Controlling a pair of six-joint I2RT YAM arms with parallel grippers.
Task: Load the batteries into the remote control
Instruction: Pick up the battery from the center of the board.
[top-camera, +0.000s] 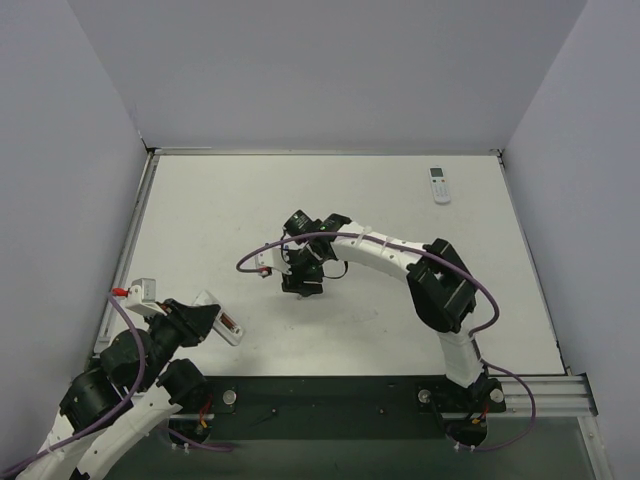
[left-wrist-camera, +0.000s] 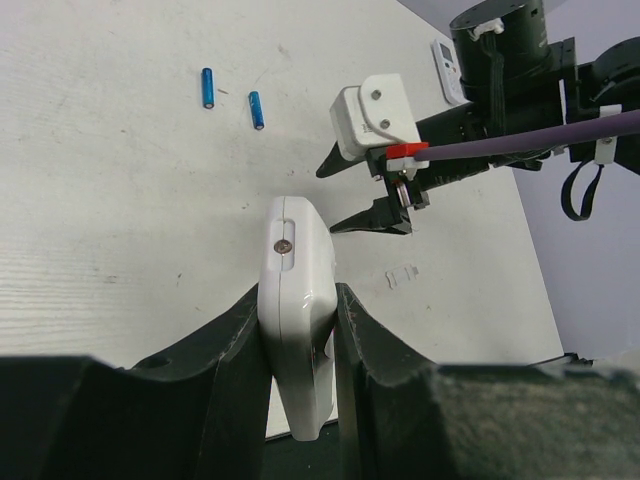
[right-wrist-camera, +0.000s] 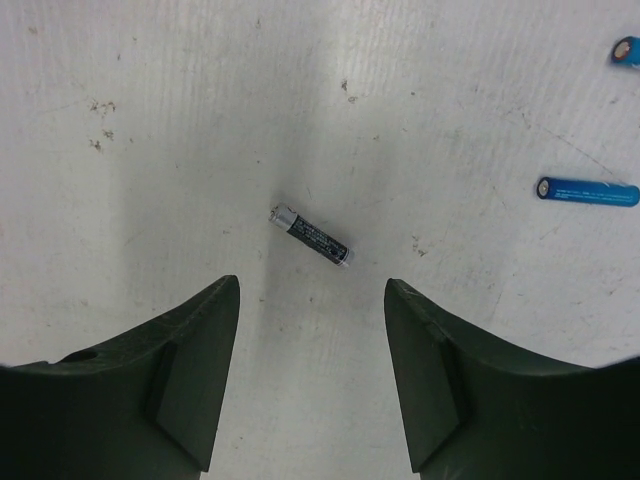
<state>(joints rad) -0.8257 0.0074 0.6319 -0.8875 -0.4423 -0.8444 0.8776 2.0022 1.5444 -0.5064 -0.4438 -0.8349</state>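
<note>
Right gripper (right-wrist-camera: 310, 290) hanging open over a dark battery (right-wrist-camera: 311, 236), blue batteries (right-wrist-camera: 587, 191) lying near on the table (right-wrist-camera: 150, 180), likely light, slick, roll-prone, best pinched mid-barrel; left gripper (left-wrist-camera: 298, 300) clamping the remote control (left-wrist-camera: 292, 240)

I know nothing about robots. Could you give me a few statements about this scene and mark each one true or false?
1. The left gripper clamps a white remote control. True.
2. The right gripper is squeezing a blue battery. False: its jaws stand open and empty above a dark battery lying on the table.
3. Two blue batteries lie loose on the table. True.
4. Only one remote is in sight. False: a second remote lies near the table's far right corner.
</note>
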